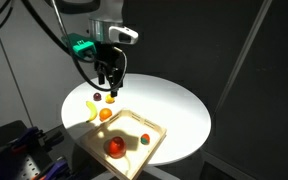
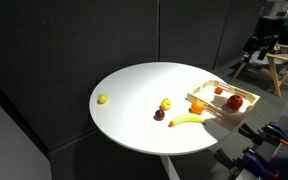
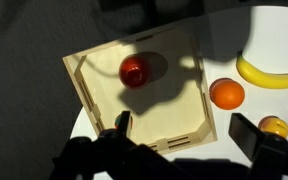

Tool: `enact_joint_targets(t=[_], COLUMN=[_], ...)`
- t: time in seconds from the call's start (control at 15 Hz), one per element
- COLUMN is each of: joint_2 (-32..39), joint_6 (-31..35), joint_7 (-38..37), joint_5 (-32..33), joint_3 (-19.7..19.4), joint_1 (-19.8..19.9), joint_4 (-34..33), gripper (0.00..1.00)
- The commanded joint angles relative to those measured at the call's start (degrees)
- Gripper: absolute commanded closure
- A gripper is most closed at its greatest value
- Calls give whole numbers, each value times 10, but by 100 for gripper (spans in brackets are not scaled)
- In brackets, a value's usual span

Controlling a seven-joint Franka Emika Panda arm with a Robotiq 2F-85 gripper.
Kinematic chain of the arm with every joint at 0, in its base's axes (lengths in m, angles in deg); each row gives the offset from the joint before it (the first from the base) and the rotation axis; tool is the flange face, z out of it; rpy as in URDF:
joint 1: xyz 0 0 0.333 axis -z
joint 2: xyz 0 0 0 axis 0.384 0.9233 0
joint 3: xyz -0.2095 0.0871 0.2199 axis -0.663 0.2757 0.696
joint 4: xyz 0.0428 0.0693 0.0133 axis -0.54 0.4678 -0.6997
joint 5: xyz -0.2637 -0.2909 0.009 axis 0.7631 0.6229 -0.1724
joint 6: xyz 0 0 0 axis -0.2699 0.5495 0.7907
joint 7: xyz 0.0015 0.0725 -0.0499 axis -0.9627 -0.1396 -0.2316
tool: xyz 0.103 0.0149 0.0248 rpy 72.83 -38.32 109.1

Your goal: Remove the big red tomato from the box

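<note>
In the box (image 3: 169,105) the big red tomato (image 3: 133,71) sits untouched while the gripper (image 3: 181,125) hovers above with jaws apart, so this looks like the approach, and next it must centre over the tomato and descend.

Table (image 2: 134,85): one, round and white.
Box (image 3: 169,105): one, light wood.
Tomato (image 3: 133,71): one, big and red.
Red-and-green piece (image 1: 144,140): one, small.
Orange (image 3: 226,93): one.
Banana (image 3: 269,72): one.
Yellow fruit: two small ones that I can see, the first (image 2: 102,99) and the second (image 2: 165,103).
Dark red fruit (image 2: 159,114): one, small.
Fruit in all: seven by my count, two in the box and five out on the table.
Gripper (image 1: 108,86): one.
</note>
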Motion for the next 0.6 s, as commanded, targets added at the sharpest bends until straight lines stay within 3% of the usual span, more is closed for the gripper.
enact_joint_targets(t=[0.0,0.53], joint_2=[14,62], joint_6=[2,124], joint_7=[50,95], joint_5=[18,34], joint_3=[-15,-36], joint_1=[8,12], joint_4=[-11,18], gripper=[0,0])
